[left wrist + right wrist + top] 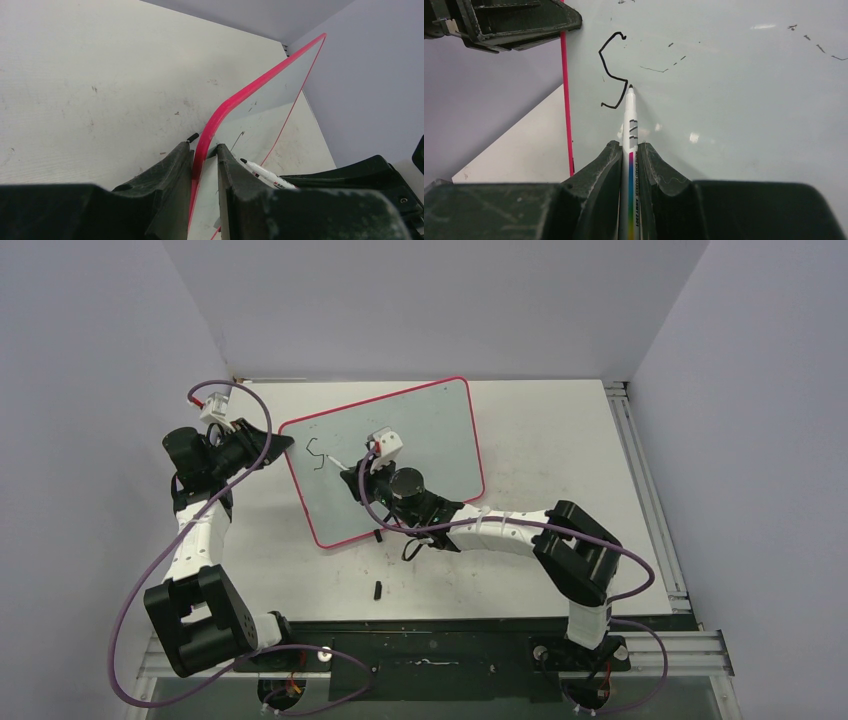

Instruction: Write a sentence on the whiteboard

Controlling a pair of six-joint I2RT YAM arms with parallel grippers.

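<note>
**Whiteboard** (pixel 440 430): pink-rimmed, laid askew on the table (pixel 560 440), towards the rear left. Its tilt is shown only in the left wrist view, where the gripped corner is seen raised off the table.

**Left gripper** (pixel 205 150): clamped on the whiteboard's rim at the left corner, one finger on each face. The grip is plain in the left wrist view. From the top, only the arm's black end is seen meeting that corner.

**Right gripper** (pixel 629 147): closed tight on the marker (pixel 630 120), which is held in line with the fingers. In the top view it is placed over the board's left half.

**Marker**: white barrel with a coloured stripe and a black tip. The tip is set just beside the lower curve of the written stroke. Contact with the surface cannot be confirmed.

**Sentence** (pixel 607 72): one black S-shaped stroke only, near the board's left edge. It is tiny from the top and clear in the right wrist view.

**Faint dashes** (pixel 659 69): grey traces on the board, seen best in the right wrist view.

**Small black piece** (pixel 378 589): lying on the table in front of the board, seen only from the top.
</note>
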